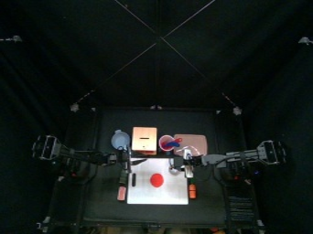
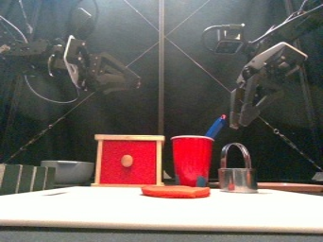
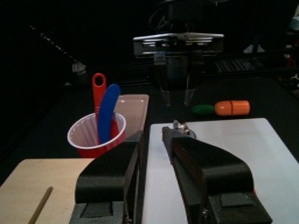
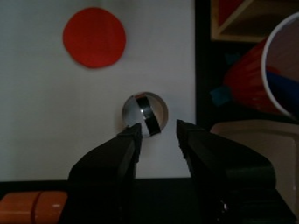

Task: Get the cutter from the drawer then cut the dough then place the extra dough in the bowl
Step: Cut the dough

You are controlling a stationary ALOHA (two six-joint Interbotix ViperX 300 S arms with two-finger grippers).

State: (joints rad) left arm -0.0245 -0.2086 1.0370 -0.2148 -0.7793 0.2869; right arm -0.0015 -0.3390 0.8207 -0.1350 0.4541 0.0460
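Observation:
The red dough disc (image 2: 176, 191) lies flat on the white cutting board (image 1: 171, 195). The metal cutter (image 2: 236, 171) stands upright on the board right of the dough, with its wire handle up. High above it hangs my right gripper (image 2: 240, 115), open; in the right wrist view the cutter (image 4: 146, 111) shows just past the jaw tips, untouched. My left gripper (image 2: 74, 62) is raised at the left, its jaws a little apart with nothing between them. The wooden box (image 2: 128, 159) stands behind with its red drawer front shut. The blue-grey bowl (image 2: 70, 170) sits left of the box.
A red cup (image 2: 192, 159) with a blue and a red toy knife stands between box and cutter. The pink tray (image 1: 193, 143) lies at the back right. An orange toy (image 3: 228, 108) lies beside the board, and a green striped toy (image 2: 18, 178) sits at the far left.

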